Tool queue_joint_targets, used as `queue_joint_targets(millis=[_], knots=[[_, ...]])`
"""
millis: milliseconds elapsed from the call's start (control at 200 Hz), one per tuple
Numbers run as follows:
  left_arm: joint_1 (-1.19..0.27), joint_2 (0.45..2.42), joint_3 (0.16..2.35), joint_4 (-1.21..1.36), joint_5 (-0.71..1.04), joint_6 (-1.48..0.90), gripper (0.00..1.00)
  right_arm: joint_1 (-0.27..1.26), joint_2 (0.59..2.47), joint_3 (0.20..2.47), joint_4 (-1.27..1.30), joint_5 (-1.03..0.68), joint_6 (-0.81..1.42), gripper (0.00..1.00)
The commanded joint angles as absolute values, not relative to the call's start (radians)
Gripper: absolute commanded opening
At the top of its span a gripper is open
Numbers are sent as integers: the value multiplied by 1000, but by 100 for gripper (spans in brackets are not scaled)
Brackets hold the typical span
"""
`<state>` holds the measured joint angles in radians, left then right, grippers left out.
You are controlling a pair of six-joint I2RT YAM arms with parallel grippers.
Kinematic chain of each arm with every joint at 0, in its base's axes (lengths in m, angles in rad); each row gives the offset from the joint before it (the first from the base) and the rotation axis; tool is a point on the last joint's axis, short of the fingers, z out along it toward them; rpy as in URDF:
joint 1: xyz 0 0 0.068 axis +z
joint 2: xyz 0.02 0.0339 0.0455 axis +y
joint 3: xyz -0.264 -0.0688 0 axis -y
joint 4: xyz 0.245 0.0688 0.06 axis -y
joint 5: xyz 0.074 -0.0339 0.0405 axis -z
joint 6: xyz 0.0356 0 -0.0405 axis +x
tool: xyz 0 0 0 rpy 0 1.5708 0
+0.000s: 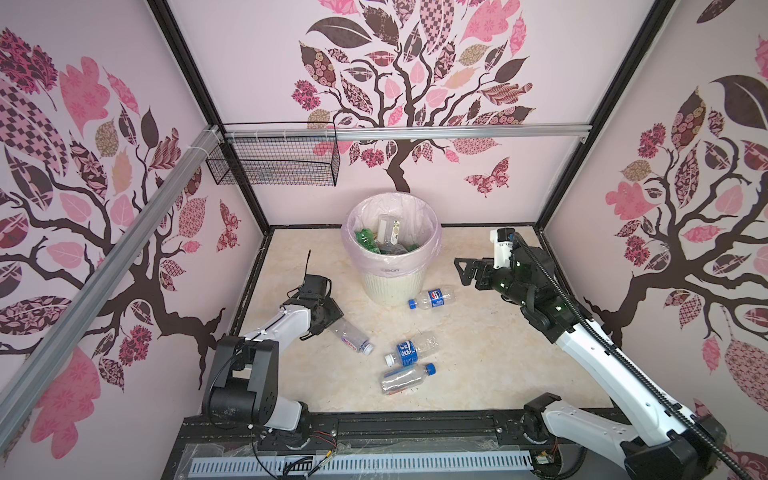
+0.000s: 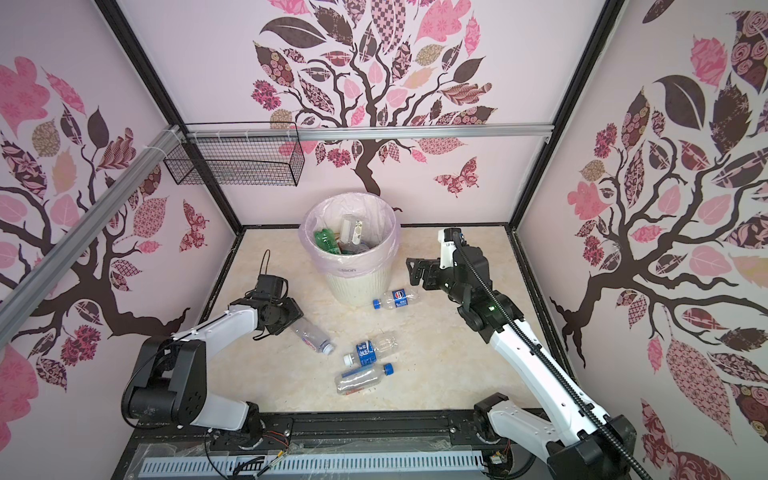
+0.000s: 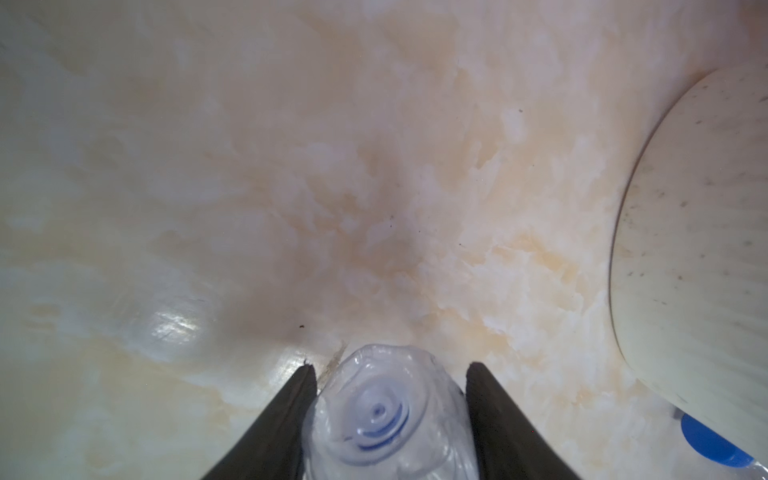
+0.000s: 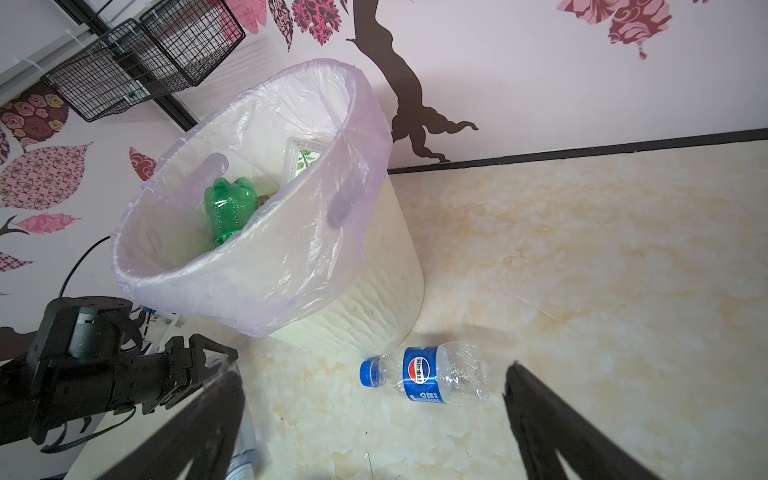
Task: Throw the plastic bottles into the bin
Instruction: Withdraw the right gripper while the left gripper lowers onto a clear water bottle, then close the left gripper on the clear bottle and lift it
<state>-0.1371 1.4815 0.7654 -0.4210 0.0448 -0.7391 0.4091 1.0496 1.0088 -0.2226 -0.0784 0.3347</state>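
Step in hand: left claw (image 3: 388, 368) taking hold of the clear bottle (image 1: 353, 337) that lies on its side on the worktop (image 1: 498, 365).
Left claw state: fingers flank the bottle's base, close against it; whether they press cannot be told.
Right claw state: right claw (image 1: 465, 272) released, jaws spread wide, raised beside the bin (image 1: 390, 286).
Advice: seat the fingers further along the body before squeezing, since the thin rounded base may slip or buckle. Lift clear of the bin's rim before letting go.
Bottle to claw: base between the fingers, cap end pointing away from the claw; bin near, apart.
Outstanding: blue-labelled bottle (image 1: 434, 298) at the bin's foot, below the right claw.
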Motion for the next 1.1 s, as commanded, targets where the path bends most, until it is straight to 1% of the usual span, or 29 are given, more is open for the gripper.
queue_joint_targets(millis=[0,50,150,285,420,590,770,1096], knots=[[-133,1519,814,-460,106,-673,70,409,1022,1011,-240,-79,323,100],[-133,1530,833,-482,116,-657,74,409,1019,1010,-242,-78,321,100],[-133,1525,851,-506,123,-645,80,409,1019,1008,-245,-75,316,100],[-152,1468,839,-548,141,-646,84,408,1019,1006,-248,-75,311,100],[-213,1382,815,-595,104,-660,86,409,1020,1004,-245,-79,306,100],[-297,1362,797,-642,87,-673,86,409,1032,1003,-234,-95,311,100],[-308,1365,768,-679,14,-656,85,408,1022,1000,-240,-95,310,100],[-321,1397,733,-633,80,-612,76,409,1010,982,-239,-97,324,100]])
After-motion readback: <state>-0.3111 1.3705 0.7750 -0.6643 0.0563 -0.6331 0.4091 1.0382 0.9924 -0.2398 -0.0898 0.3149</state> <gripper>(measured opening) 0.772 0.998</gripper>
